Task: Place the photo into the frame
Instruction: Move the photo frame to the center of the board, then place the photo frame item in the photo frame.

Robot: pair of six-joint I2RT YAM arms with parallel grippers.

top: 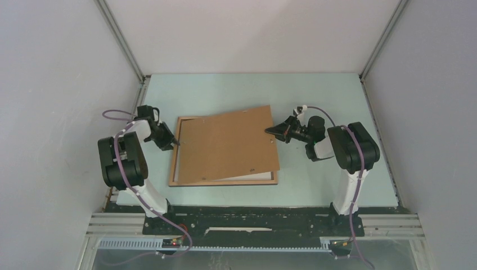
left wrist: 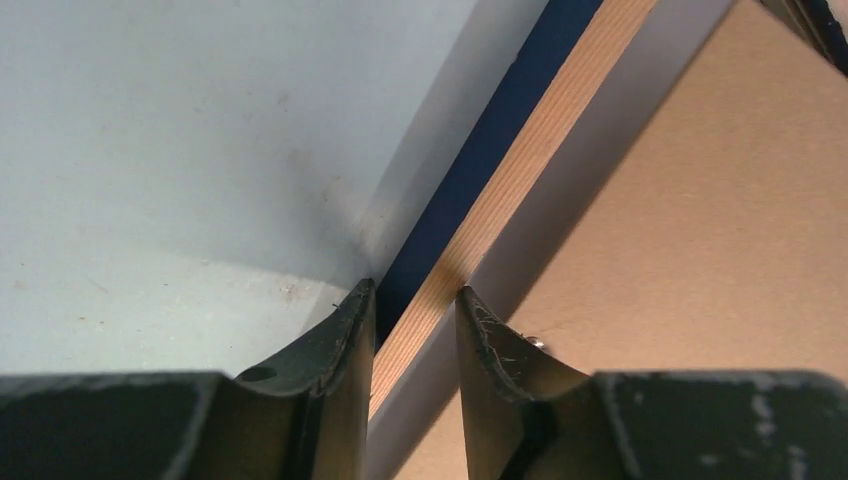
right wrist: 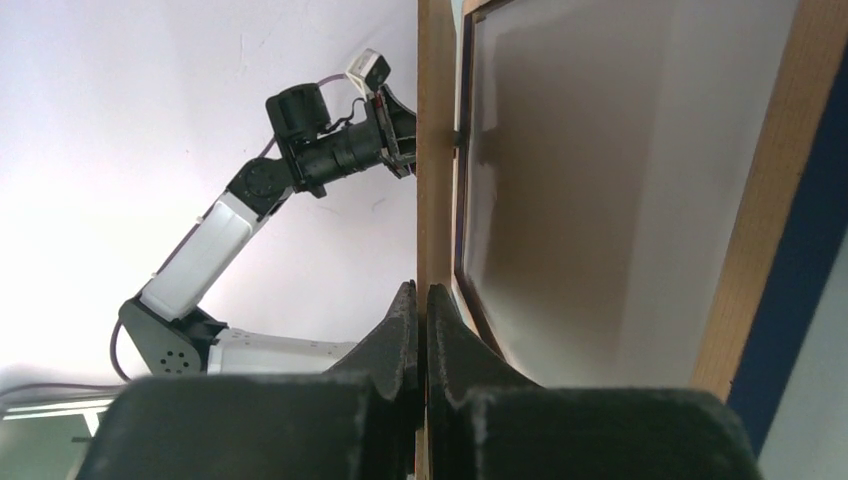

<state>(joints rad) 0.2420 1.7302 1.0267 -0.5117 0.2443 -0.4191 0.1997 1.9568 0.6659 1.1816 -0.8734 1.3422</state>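
While frame [left wrist: 500, 190] rail sits between left fingers [left wrist: 340, 350] | right fingers [right wrist: 400, 330] pinch board [top: 228, 143] edge

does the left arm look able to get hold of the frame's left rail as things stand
Probably yes: the left gripper already straddles the frame rail, one finger on each side, and the tilted backing board lies inward of it, leaving that edge free.

Both arms [top: 126, 163] have black joints and white links, with a thin purple cable [top: 355, 169] along each. The fingers [left wrist: 340, 340] are black and scuffed.
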